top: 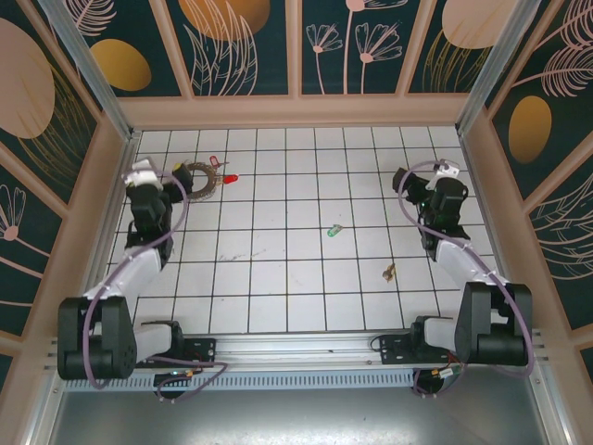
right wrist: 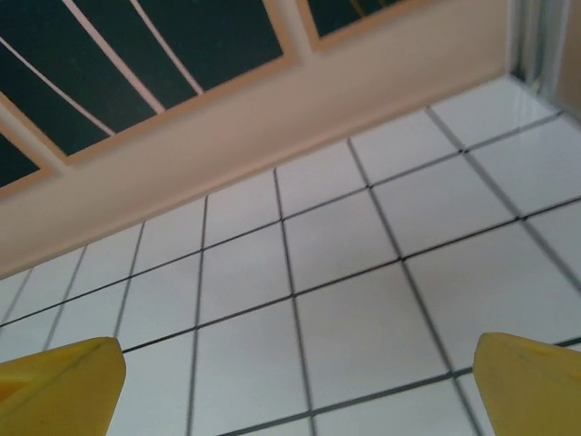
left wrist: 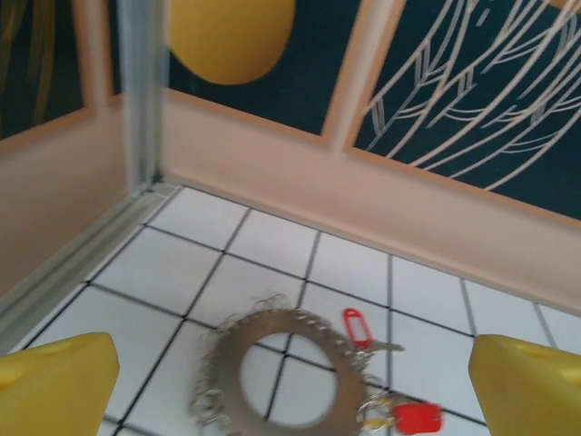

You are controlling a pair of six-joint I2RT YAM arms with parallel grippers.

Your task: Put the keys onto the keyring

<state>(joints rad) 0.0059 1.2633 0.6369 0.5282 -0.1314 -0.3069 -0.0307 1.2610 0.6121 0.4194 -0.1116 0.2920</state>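
Observation:
The keyring (top: pixel 208 188) is a silvery toothed hoop lying flat at the far left of the tiled floor. In the left wrist view the keyring (left wrist: pixel 227 363) lies just ahead of and below the yellow fingers (left wrist: pixel 54 386). Two red-tagged keys touch its right rim: one with a hollow tag (left wrist: pixel 356 327) and one with a solid tag (left wrist: pixel 416 417). A green key (top: pixel 334 229) lies mid-floor and a brass key (top: pixel 390 271) further right. My left gripper (top: pixel 178 178) hovers open beside the hoop. My right gripper (top: pixel 408 185) is open over bare tiles, with nothing between its fingers (right wrist: pixel 531 381).
Peach-coloured walls with dark leaf panels (top: pixel 296 46) close in the floor on three sides. A metal corner post (left wrist: pixel 141 91) stands close behind the hoop. An aluminium rail (top: pixel 296 348) carries both arm bases at the near edge.

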